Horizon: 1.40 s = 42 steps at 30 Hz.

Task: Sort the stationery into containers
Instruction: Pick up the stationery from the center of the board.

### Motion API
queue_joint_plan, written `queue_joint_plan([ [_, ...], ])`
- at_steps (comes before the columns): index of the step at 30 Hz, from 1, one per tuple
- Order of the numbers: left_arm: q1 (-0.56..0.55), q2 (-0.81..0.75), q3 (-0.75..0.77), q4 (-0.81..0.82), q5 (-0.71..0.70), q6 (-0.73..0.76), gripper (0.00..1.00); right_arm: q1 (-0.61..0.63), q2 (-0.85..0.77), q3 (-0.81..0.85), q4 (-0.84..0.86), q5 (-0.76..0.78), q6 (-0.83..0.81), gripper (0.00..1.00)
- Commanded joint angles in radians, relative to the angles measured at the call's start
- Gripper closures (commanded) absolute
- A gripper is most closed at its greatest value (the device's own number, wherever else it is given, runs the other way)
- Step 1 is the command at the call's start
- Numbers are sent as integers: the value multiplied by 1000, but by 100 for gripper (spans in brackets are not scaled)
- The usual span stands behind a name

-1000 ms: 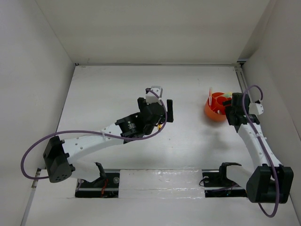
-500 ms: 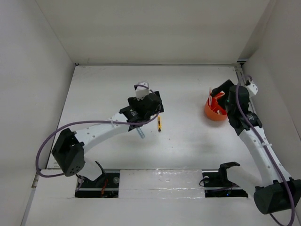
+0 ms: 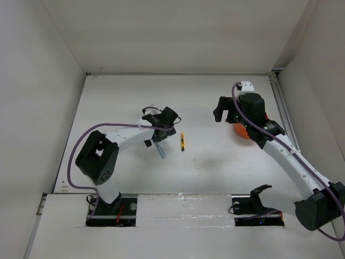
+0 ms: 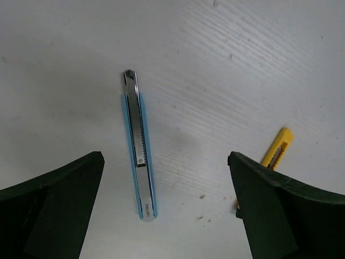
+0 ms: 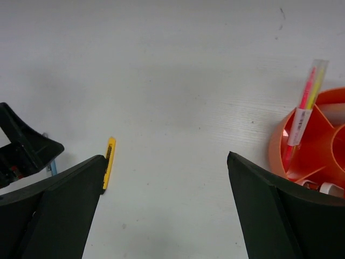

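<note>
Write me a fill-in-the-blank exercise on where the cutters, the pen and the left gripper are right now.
1. The left gripper hangs over the blue cutter with its jaws ___.
2. The blue cutter and the yellow cutter both lie flat on the ___.
3. The translucent pen stands in the ___ tub.

Missing words: open; table; orange.

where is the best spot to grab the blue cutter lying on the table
Grip the blue cutter mid-body, across its narrow width, coming straight down. It lies flat on the table, long and thin, so only its long edges offer purchase. The open left end effector hangs over it.
</note>
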Motion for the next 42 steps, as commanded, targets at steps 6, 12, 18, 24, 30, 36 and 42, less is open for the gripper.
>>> queue_joint_plan([
  [6, -23, -34, -120, -90, 53, -170, 0, 34, -37, 8, 85, -86, -94, 0],
  [12, -94, 10, -166, -81, 101, -218, 5, 34, -61, 5, 96, -86, -94, 0],
  [18, -124, 85, -131, -129, 137, -243, 27, 34, -83, 19, 93, -97, -103, 1],
  [24, -109, 105, -182, -69, 138, -263, 51, 25, -106, -1, 93, -118, -103, 1],
  [30, -78, 107, -214, 1, 127, -229, 86, 16, -106, -1, 93, -137, -103, 1],
  [36, -117, 93, -105, -41, -9, -138, 100, -45, -42, -24, 164, -279, -103, 1],
  [42, -200, -147, -51, 114, -246, 94, 100, -117, 20, -56, 320, -630, -34, 6],
])
